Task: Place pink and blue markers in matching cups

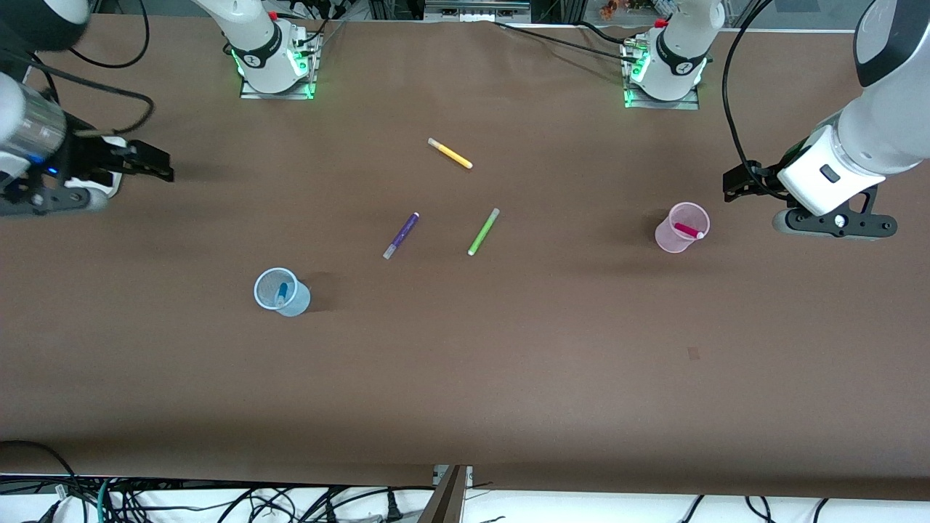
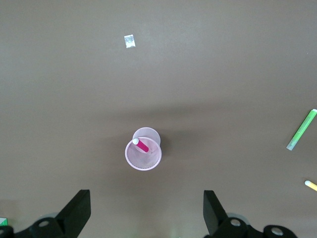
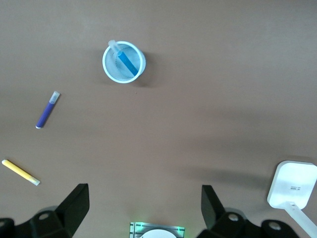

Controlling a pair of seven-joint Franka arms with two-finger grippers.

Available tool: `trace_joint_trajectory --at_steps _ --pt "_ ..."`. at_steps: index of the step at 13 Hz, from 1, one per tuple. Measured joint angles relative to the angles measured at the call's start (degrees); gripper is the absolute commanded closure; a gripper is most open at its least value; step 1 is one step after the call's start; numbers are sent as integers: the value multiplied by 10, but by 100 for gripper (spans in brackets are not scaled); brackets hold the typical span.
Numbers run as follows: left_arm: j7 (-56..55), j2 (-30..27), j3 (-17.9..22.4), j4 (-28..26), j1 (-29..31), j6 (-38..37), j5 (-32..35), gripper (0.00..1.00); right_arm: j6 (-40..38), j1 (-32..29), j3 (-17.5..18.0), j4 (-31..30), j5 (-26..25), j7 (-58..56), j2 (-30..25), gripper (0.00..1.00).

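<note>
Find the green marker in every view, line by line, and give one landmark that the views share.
Front view: green marker lies on the table mid-scene, beside the purple marker, nearer the camera than the yellow marker.
Left wrist view: at the picture's edge, apart from the pink cup.
Right wrist view: not in it.
Shared landmark: the yellow marker, seen in all three views.

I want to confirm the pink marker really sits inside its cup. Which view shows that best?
The left wrist view: it looks straight down into the pink cup, the pink marker leaning inside. The front view shows it smaller; the right wrist view misses it.
</note>
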Motion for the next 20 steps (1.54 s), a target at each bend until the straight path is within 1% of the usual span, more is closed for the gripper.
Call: trace_joint_trajectory --at_steps 4,5,6,8,9,10,11,13,16,20 --pt "-5 0 1 4 -15 0 0 0 -2 -13 0 -1 -10 0 -20 0" --pt "-6 0 15 6 -36 0 0 0 -5 -13 0 -1 -11 1 -20 0" --pt "-6 -1 55 7 -82 0 1 0 -7 -13 0 -1 -12 2 -20 0" --pt "-6 -4 186 12 -212 0 1 0 -12 -13 2 -1 -12 12 -20 0" --pt "-6 -6 240 14 -263 0 0 0 -14 -12 2 -1 -12 17 -20 0" --pt "-6 -9 269 15 -289 0 0 0 -15 -13 2 -1 -12 18 -20 0" --pt "-4 -13 279 15 -297 3 -3 0 -16 -13 2 1 -13 19 -19 0" --pt "13 -26 289 3 -295 28 -13 0 -19 -13 2 8 -13 19 -14 0" --pt "26 -56 309 -43 -290 61 -26 0 -20 -13 1 16 -13 20 -9 0" --pt "5 -61 311 -60 -290 65 -28 0 -20 -12 2 17 -13 20 -8 0"
